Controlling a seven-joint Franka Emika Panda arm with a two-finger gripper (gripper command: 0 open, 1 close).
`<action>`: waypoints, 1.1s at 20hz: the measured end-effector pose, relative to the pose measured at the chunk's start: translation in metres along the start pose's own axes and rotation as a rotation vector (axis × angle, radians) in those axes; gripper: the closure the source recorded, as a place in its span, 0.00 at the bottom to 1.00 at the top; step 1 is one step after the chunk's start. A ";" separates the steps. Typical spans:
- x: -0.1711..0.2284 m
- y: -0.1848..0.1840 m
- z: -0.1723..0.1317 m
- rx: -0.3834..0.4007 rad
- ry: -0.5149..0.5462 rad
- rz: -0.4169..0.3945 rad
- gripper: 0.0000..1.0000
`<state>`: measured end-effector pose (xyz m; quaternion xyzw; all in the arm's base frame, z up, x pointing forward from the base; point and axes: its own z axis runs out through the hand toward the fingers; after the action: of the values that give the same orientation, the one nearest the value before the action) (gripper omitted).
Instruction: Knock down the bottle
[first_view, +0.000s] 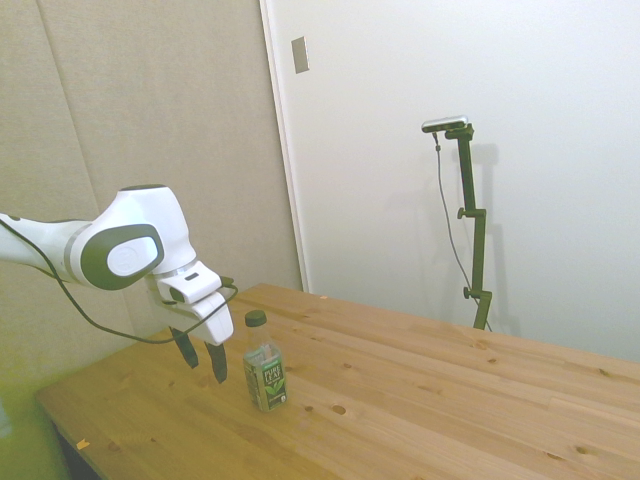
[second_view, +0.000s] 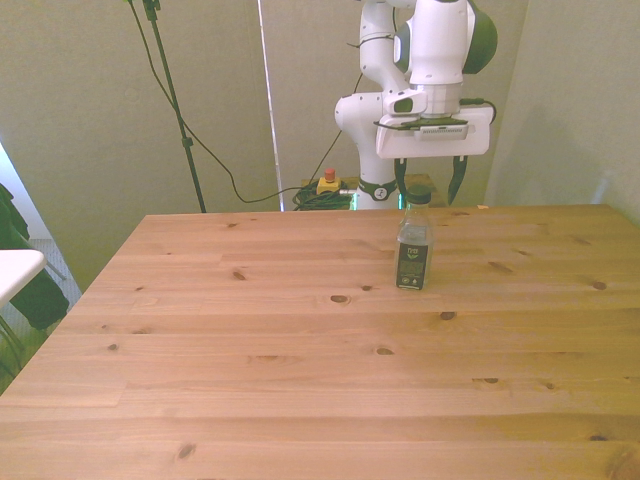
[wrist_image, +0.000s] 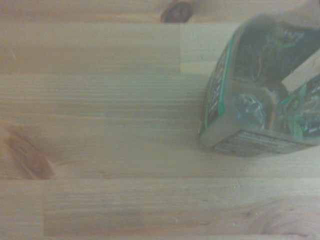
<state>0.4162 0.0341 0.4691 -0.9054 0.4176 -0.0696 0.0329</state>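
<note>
From the side, the gripper (first_view: 201, 362) hangs above the wooden table (first_view: 420, 390) with its two dark fingers (first_view: 186, 347) spread apart and nothing between them. The bottle (first_view: 264, 361) stands upright on the boards at about four o'clock from the fingertips, near them but with a clear gap, so no touch. Its dark green cap (first_view: 256, 319) sits roughly level with the base of the fingers.

Facing the arm from across the table, the gripper (second_view: 428, 187) is at twelve o'clock above the bottle (second_view: 414, 243), the fingers straddling its cap (second_view: 419, 194) from behind. The bottle is upright near the far edge, right of the table's (second_view: 300, 380) middle.

The close wrist shot is soft: the bottle (wrist_image: 260, 95) is cut off at the frame's edge, its label lettering unreadable.
</note>
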 end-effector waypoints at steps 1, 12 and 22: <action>0.001 -0.003 -0.005 0.010 0.002 0.012 1.00; 0.027 -0.004 -0.032 -0.030 0.047 0.119 1.00; 0.065 -0.020 -0.022 -0.038 0.071 0.186 1.00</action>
<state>0.4697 -0.0028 0.4998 -0.8601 0.5020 -0.0902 0.0072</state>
